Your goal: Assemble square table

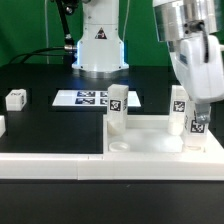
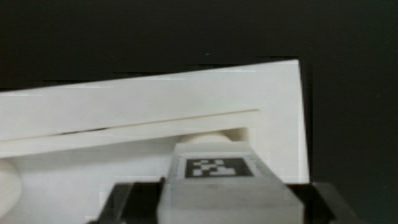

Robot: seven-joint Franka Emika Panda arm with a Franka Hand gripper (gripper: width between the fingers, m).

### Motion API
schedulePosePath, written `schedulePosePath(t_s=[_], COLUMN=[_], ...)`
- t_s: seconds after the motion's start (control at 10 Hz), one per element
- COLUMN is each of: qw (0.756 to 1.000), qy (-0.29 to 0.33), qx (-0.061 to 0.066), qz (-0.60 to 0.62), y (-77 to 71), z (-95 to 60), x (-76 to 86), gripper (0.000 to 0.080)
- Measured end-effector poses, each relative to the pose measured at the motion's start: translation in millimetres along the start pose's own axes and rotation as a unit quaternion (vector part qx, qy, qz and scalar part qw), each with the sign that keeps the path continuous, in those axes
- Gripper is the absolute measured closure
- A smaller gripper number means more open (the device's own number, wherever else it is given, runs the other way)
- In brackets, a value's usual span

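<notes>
The square table's white slab (image 1: 150,146) lies flat at the front of the exterior view's right. One white tagged leg (image 1: 116,110) stands upright on its left corner and a second leg (image 1: 179,110) stands near its far right corner. My gripper (image 1: 196,126) comes down from above, shut on a third leg (image 1: 197,135) held upright over the slab's near right corner. In the wrist view that leg (image 2: 217,175) sits between my dark fingers (image 2: 134,203), with the slab (image 2: 143,110) beneath it. The leg's foot seems to touch the slab.
A long white rail (image 1: 50,166) runs along the front edge beside the slab. The marker board (image 1: 85,98) lies mid-table in front of the robot base (image 1: 100,45). A loose white leg (image 1: 15,98) rests at the left, and another white piece (image 1: 2,125) shows at the left edge.
</notes>
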State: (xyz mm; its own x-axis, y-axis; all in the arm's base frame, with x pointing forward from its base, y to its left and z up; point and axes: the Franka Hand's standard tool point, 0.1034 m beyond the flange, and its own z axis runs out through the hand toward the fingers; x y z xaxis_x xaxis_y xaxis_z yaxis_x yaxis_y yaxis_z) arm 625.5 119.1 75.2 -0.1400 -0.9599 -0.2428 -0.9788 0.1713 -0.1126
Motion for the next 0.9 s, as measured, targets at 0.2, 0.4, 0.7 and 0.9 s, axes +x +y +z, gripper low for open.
schedulePosePath(t_s=[0.2, 0.4, 0.7, 0.9], qw=[1.000, 0.991, 0.945, 0.915], qy=[0.000, 0.005, 0.011, 0.013], qx=[0.000, 0.003, -0.011, -0.013], qz=[-0.019, -0.131, -0.326, -0.402], y=[0.5, 0.5, 4.6, 4.1], z=[0.4, 2.0, 5.1, 4.9], x=[-0.3, -2.9, -8.4, -6.7], gripper=[0.0508, 0.0187, 0.0160, 0.0151])
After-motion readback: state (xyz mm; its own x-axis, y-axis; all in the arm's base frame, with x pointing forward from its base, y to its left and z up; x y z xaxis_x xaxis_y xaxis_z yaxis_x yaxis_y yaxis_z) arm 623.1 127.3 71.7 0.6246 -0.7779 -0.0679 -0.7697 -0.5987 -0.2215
